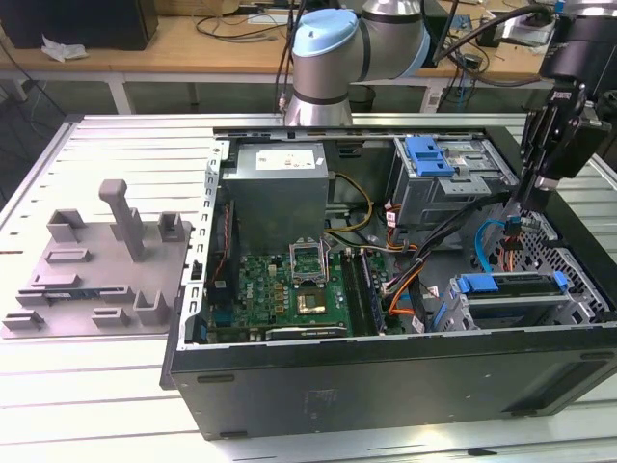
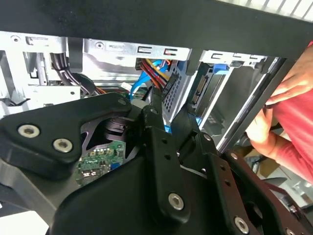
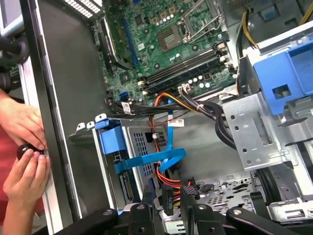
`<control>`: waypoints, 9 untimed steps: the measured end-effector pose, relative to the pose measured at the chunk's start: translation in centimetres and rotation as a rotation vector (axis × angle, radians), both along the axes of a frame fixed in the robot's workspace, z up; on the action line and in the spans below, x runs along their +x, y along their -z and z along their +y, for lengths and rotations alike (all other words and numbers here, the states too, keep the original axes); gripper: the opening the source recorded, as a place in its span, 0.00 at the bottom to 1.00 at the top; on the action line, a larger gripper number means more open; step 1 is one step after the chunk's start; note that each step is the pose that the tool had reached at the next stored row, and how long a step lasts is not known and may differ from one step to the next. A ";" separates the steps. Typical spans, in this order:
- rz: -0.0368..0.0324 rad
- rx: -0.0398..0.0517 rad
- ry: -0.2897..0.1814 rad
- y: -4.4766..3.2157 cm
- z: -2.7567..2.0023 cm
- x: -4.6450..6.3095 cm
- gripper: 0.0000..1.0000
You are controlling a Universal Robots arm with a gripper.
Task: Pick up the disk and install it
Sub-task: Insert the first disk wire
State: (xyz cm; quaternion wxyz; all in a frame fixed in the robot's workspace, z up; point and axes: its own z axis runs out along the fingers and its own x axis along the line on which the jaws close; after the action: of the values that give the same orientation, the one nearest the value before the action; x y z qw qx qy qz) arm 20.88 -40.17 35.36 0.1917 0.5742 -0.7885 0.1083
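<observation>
The disk (image 1: 511,289), framed by its blue caddy rail, lies in the lower drive bay at the exterior view's right end of the open computer case (image 1: 386,376). In the first wrist view the caddy's blue end (image 3: 112,142) shows, with a blue data cable (image 3: 151,159) crossing it. My gripper (image 1: 528,198) hangs above and just behind that bay, apart from the disk. Its two black fingers (image 3: 149,196) stand apart with only cables seen between them. In the second wrist view the gripper (image 2: 168,115) points at the red and yellow cable bundle (image 2: 156,73).
A grey fixture plate (image 1: 96,280) with upright posts lies on the table at the exterior view's left. The case holds the motherboard (image 1: 299,289), a power supply (image 1: 280,183) and an upper cage with a blue latch (image 1: 429,154). A person's hands (image 3: 24,147) hold a small black object beyond the case's wall.
</observation>
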 end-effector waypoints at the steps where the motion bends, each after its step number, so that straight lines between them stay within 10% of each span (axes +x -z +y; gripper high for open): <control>1: 0.0024 -0.0011 -0.007 0.09 0.00 0.1 0.35; 9: 0.0215 -0.0254 -0.064 1.26 0.02 0.4 0.35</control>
State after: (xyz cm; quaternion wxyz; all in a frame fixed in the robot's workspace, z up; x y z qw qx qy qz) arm 21.27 -40.15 34.10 0.2039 0.5979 -0.7662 0.1182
